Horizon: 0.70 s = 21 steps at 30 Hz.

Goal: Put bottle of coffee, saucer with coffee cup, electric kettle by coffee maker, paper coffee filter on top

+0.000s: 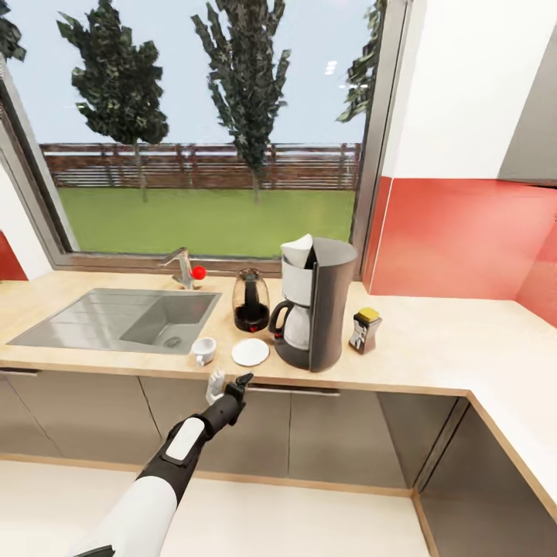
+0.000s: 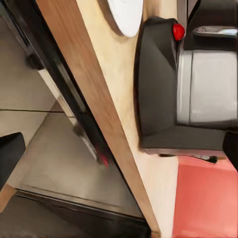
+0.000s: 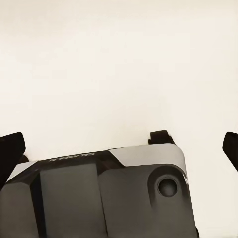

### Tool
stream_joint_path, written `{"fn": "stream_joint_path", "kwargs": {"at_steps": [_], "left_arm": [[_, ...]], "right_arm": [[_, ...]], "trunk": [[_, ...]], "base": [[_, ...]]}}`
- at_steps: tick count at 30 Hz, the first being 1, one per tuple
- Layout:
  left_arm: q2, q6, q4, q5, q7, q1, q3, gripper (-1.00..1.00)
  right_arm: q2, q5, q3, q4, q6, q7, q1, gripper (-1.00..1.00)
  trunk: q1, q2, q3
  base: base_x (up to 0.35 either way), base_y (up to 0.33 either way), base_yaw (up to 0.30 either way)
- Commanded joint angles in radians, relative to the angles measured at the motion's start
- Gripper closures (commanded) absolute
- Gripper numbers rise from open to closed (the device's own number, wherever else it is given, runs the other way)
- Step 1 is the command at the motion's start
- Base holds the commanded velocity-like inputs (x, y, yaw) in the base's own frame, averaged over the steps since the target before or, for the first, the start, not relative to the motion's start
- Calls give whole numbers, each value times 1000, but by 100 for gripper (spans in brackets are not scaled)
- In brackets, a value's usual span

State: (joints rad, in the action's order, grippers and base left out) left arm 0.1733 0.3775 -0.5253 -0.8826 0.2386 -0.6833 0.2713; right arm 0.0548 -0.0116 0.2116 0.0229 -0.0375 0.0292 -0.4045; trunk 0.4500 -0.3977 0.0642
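The black coffee maker [image 1: 313, 305] [image 2: 188, 84] stands on the beige countertop [image 1: 433, 348] [image 2: 99, 94], with the white paper coffee filter [image 1: 298, 251] on its top. To its left are the clear electric kettle [image 1: 251, 300] and, nearer the edge, the white saucer [image 1: 250, 352] [image 2: 126, 15]. The coffee cup [image 1: 203, 350] rests on the worktop left of the saucer. The bottle of coffee [image 1: 364, 330] stands right of the machine. My left gripper [image 1: 230, 383] hangs open and empty just before the counter's edge, below the saucer. My right gripper [image 3: 121, 144] is open over pale floor. The kitchen shelf is out of view.
A steel sink [image 1: 124, 317] with a faucet [image 1: 184, 267] fills the counter's left part, under a large window. Glossy grey cabinets [image 1: 325, 433] run below. The counter turns a corner at the right [image 1: 510, 402], against a red backsplash [image 1: 456, 240].
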Motion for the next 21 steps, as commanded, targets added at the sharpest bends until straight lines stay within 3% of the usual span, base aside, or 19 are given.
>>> {"fn": "stream_joint_path", "kwargs": {"at_steps": [1,5,10,12,14,18,19,21], "left_arm": [[1,10,0,-5,3,-1,7,-100],[0,14,-5,-4,10,8,5,-100],[-29,14,-15,11,13,63,-10,-100],[-49,14,-15,53,14,89,-49,-100],[-85,14,-16,113,15,117,-99,-100],[-187,11,-16,193,62,159,-135,-100],[-232,8,-17,248,103,167,-151,-100],[-280,4,-17,329,162,170,-164,-100]], "right_arm": [[0,-1,5,2,-4,3,0,-100],[0,-1,5,2,-4,3,0,-100],[0,-1,5,2,-4,3,0,-100],[1,-2,5,2,-4,3,0,-100],[2,-2,5,2,-4,2,0,-100],[4,-2,5,3,-3,1,0,-100],[5,-2,5,3,-3,1,0,-100],[6,-2,5,2,-2,1,0,-100]], "trunk": [[0,-2,2],[0,-2,2],[0,-2,2],[0,-2,2],[0,-2,2],[0,-2,2],[0,-2,2],[0,-2,2]], "base": [[-336,37,0],[-326,138,0],[-211,140,0],[-48,35,0],[-16,11,0],[-4,3,0],[0,0,0],[0,0,0]]}}
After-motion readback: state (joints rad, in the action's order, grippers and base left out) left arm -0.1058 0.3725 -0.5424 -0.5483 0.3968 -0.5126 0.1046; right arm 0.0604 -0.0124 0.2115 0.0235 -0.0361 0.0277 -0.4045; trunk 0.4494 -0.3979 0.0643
